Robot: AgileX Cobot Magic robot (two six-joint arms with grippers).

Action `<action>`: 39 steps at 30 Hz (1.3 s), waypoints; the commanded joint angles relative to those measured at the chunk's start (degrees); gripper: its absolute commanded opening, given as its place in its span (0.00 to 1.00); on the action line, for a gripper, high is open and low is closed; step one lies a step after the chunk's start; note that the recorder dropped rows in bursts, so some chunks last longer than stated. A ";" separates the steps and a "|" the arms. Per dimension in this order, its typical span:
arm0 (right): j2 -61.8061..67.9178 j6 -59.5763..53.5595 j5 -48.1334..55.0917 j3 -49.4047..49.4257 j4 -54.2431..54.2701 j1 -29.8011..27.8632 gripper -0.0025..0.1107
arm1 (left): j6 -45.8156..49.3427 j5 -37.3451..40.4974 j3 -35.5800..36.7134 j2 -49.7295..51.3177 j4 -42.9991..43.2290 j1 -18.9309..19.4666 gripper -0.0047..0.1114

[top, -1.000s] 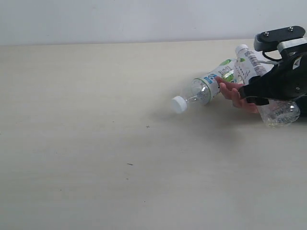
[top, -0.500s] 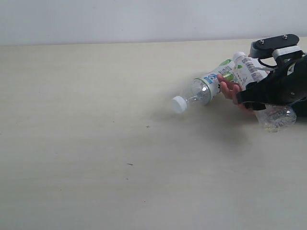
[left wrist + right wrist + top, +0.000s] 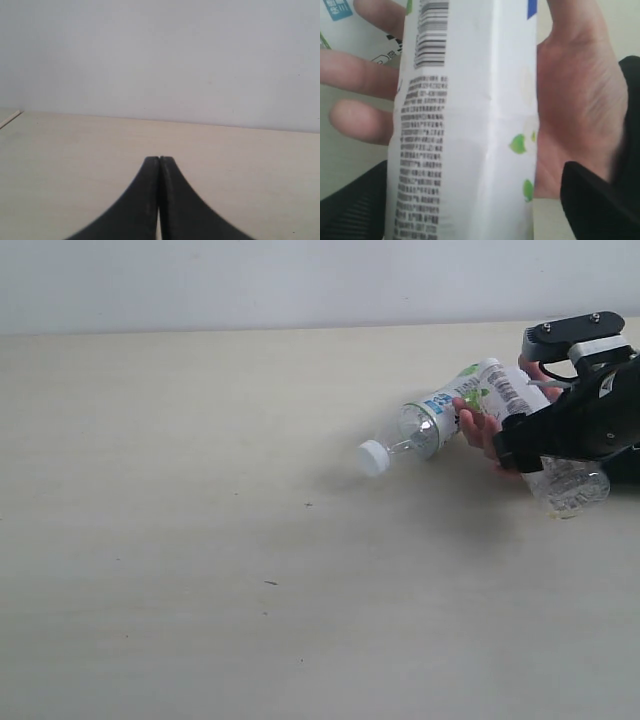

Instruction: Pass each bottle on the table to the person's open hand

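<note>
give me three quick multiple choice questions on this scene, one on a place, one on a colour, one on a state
1. Where is the green-label bottle?
A. lying on the table
B. standing on its base
C. lifted by the left jaws

2. What colour is its cap?
A. black
B. red
C. white

3. How do the left jaws stand?
A. wide open
B. shut
C. closed on a bottle

Answers:
1 A: the exterior view shows it on its side on the tabletop.
2 C: the cap at its end is plainly white.
3 B: the left wrist view shows them pressed together with nothing between.
</note>
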 commanded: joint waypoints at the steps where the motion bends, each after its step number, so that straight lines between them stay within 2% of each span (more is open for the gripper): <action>1: -0.68 0.00 -0.04 0.19 -0.22 -0.25 0.77 | -0.30 -0.16 0.01 -0.37 0.40 -0.32 0.05; 15: -14.78 0.31 6.50 0.19 -0.22 -0.14 0.76 | -0.30 -0.16 0.01 -0.37 0.40 -0.32 0.05; 22: -24.46 -1.34 20.67 0.75 5.32 -0.14 0.74 | -0.30 -0.16 0.01 -0.37 0.40 -0.32 0.05; 23: -26.70 -2.73 22.05 1.42 6.97 -0.14 0.71 | -0.30 -0.16 0.01 -0.37 0.40 -0.32 0.05; 25: -32.32 -6.38 23.09 3.37 11.62 -0.14 0.59 | -0.30 -0.16 0.01 -0.37 0.40 -0.32 0.05; 30: -49.50 -8.44 24.76 8.35 16.10 -0.14 0.19 | -0.30 -0.16 0.01 -0.37 0.40 -0.32 0.05; 32: -57.78 -8.44 27.42 9.85 16.19 -0.14 0.06 | -0.30 -0.16 0.01 -0.37 0.40 -0.32 0.05; 33: -61.92 -8.27 29.18 10.75 15.68 -0.14 0.02 | -0.30 -0.16 0.01 -0.37 0.40 -0.32 0.05; 39: -82.96 -5.70 37.55 12.42 14.25 -0.14 0.02 | -0.30 -0.16 0.01 -0.37 0.40 -0.32 0.05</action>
